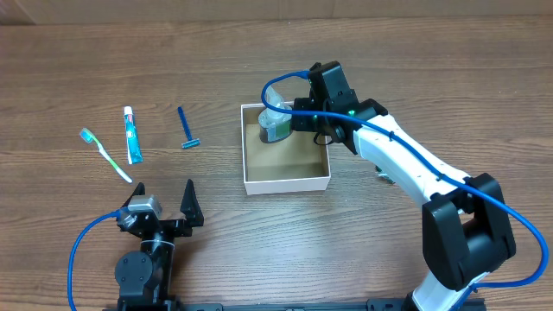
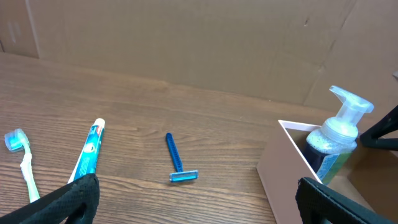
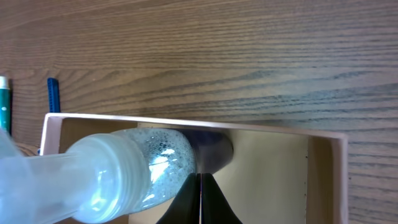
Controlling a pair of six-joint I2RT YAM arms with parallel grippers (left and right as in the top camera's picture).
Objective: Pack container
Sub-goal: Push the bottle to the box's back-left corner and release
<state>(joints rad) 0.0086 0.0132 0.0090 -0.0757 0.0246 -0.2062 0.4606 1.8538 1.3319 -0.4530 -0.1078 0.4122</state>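
The container point(image 1: 285, 184) is a shallow square box, white outside and brown inside, at the table's middle; it also shows in the left wrist view point(image 2: 280, 168) and the right wrist view point(image 3: 186, 121). A clear pump soap bottle point(image 1: 275, 121) stands in its back left corner, also seen in the left wrist view point(image 2: 339, 140) and the right wrist view point(image 3: 143, 168). My right gripper point(image 1: 301, 121) is over the box beside the bottle, its fingers point(image 3: 200, 177) pressed together with nothing between them. My left gripper point(image 1: 164, 200) is open and empty near the front edge, also seen in its own wrist view point(image 2: 199, 202).
Left of the box lie a blue razor point(image 1: 187, 128), a toothpaste tube point(image 1: 131, 136) and a green and white toothbrush point(image 1: 105, 155). All three show in the left wrist view: razor point(image 2: 176, 160), tube point(image 2: 87, 152), toothbrush point(image 2: 25, 168). A cardboard wall stands behind the table.
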